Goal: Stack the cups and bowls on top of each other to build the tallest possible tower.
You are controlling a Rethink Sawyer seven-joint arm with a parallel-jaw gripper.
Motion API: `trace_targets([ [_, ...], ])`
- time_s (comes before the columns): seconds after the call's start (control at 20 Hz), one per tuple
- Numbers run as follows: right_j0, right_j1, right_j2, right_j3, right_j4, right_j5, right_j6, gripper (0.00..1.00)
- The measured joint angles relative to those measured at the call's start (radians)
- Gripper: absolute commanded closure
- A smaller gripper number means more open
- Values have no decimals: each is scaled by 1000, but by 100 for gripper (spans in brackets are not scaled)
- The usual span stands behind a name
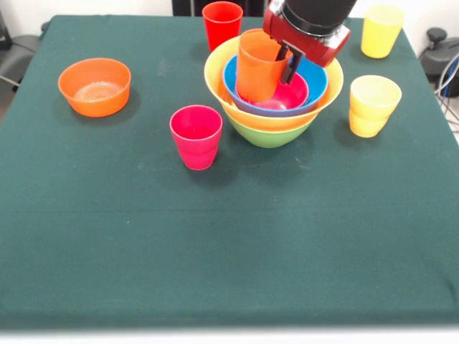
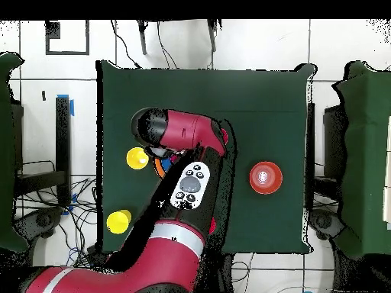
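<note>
From above, we see the arm [image 2: 179,164] covering nearly all of the tower [image 2: 159,162] beneath the gripper [image 1: 292,63]. In the front view, the picture's top edge cuts the arm off, and its finger hides part of the orange cup [image 1: 259,64].

Arm [image 2: 183,145] comes in over the table's robot-side edge, red links with a black joint at the bend and a grey button pad on the forearm. Wrist is a black cylinder ending in a red block, pointing down. Gripper [image 1: 285,61] has its dark fingers [image 1: 293,66] straddling a cup rim, one inside and one outside; clamped on the orange cup [image 1: 258,66], which hangs tilted.
</note>
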Motion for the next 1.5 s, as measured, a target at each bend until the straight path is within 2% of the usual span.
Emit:
trace_targets([
  [0.5, 30, 20, -5, 8, 1, 0, 36, 100],
  [1.5, 29, 45, -11, 12, 16, -43, 58, 100],
])
